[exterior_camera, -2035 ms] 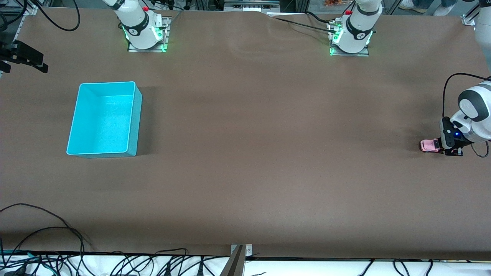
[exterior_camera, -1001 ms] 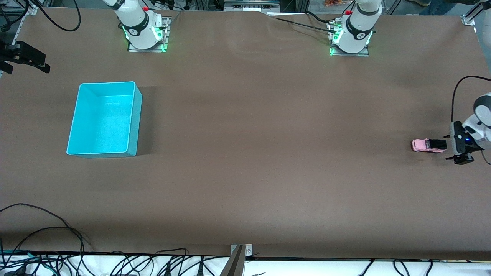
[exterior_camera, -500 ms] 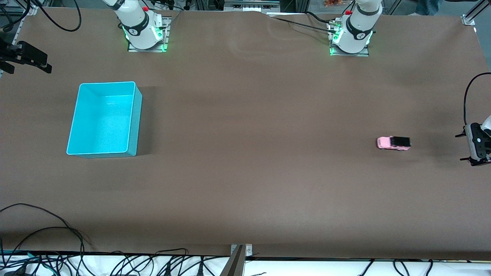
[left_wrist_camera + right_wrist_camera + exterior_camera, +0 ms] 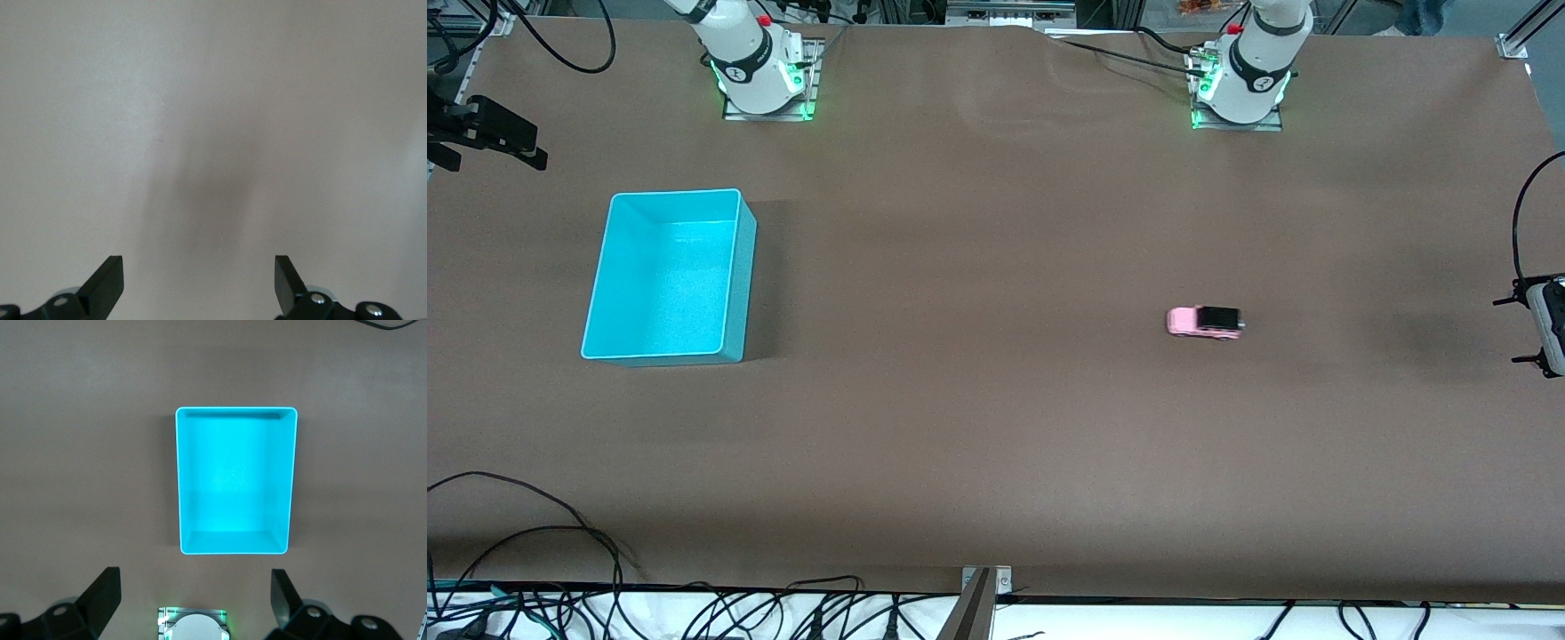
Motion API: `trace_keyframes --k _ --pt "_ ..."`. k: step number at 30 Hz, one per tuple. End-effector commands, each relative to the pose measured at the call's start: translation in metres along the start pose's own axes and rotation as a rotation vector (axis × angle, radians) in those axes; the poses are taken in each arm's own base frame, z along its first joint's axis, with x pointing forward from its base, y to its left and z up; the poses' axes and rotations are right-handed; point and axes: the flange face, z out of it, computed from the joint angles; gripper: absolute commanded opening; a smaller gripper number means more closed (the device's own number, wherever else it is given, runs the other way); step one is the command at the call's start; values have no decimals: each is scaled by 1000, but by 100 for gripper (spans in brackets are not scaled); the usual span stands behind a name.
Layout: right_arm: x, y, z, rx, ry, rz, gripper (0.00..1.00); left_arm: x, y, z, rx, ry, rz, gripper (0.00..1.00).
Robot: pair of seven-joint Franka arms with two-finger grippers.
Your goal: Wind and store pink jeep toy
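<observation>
- Right now the pink jeep toy (image 4: 1205, 322) stands on its wheels on the bare brown table (image 4: 996, 427), toward my left arm's end, with nothing touching it.
- Its black roof sits at the end turned toward my left arm's end of the table, and its pink nose points toward the turquoise bin (image 4: 669, 277).
- My left gripper (image 4: 199, 280) is up in the air over bare table at my left arm's end, well apart from the jeep; in the front view only a bit of its body shows at the frame's edge.
- Its fingers (image 4: 107, 283) stand wide apart with nothing between them, and below them I see only plain table and a soft shadow.
- My right gripper (image 4: 193, 597) hangs high above the turquoise bin at my right arm's end, and that arm waits.
- Its fingers (image 4: 101, 593) are also spread wide and hold nothing.
- That bin is a rectangular open box, and its inside shows only bare turquoise floor and walls.
- Jeep and bin are well apart, with a long stretch of table between them.
</observation>
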Motion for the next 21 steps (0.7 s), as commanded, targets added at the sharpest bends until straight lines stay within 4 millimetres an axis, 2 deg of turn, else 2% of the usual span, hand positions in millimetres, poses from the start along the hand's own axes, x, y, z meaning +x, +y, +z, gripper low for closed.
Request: trace_keyframes --k 1,9,12,21 --pt "0 -2 -3 -16 1 -15 100 15 8 -27 1 -1 -44 100" --pt "0 -4 -4 -17 2 -18 100 51 22 -59 -5 -2 -118 100" --pt "0 -3 -4 -17 2 -17 100 70 26 -71 -1 -6 -142 100" --pt "0 -3 -3 -16 1 -17 100 107 40 -90 -22 -18 -235 100"
